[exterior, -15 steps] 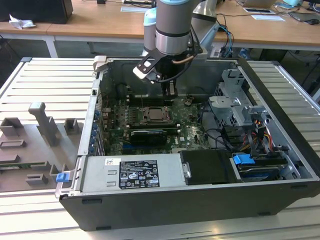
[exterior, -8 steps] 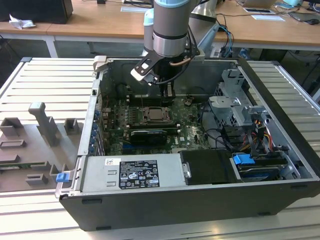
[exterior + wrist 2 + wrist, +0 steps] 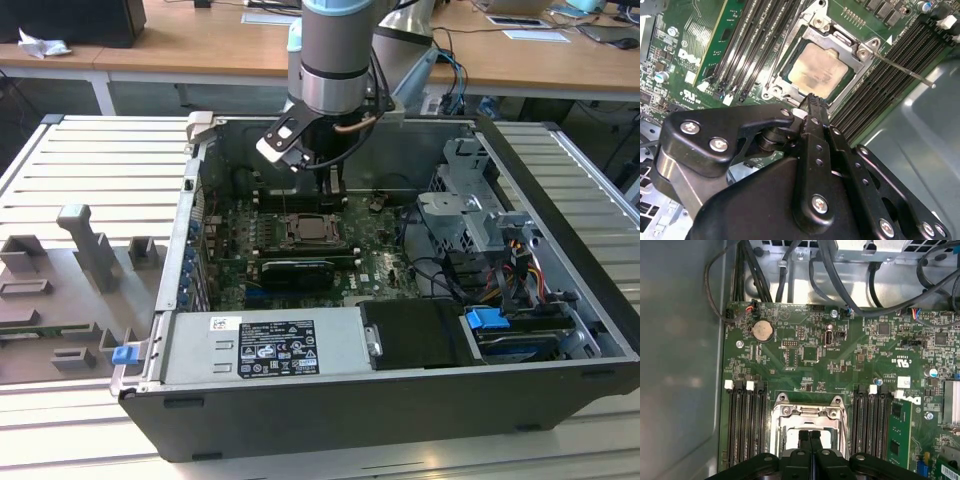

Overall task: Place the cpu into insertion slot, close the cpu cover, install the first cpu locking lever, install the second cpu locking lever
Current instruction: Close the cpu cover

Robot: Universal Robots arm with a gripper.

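Progress stands past the first two steps, as far as we can judge. The cpu (image 3: pixel 822 70) lies flat in the insertion slot (image 3: pixel 312 232), its pale metal face turned up. The slot sits near the centre of the exterior view, on the green board inside the open computer case (image 3: pixel 560 330), which rests on the ribbed bench (image 3: pixel 90 150).

The cpu cover (image 3: pixel 809 411) appears lowered. In both wrist views its silver frame lies level around the chip, and the chip face shows through the cut-out. We judge the placing of the cpu and the closing of the cover as done.

The levers look unfinished. In the second wrist view one thin locking lever (image 3: pixel 902 70) runs from a corner of the socket out over the neighbouring memory slots (image 3: pixel 880 85). Its free end stands clear of the frame, so we judge it not latched. We cannot tell the state of the other lever.

The arm (image 3: pixel 335 60) reaches down into the case from the upper centre of the exterior view. The jaws are closed tip against tip, with no gap between them and nothing gripped. In both wrist views the tips hang directly over the edge of the socket, close above the cover frame. We cannot tell whether they touch it.
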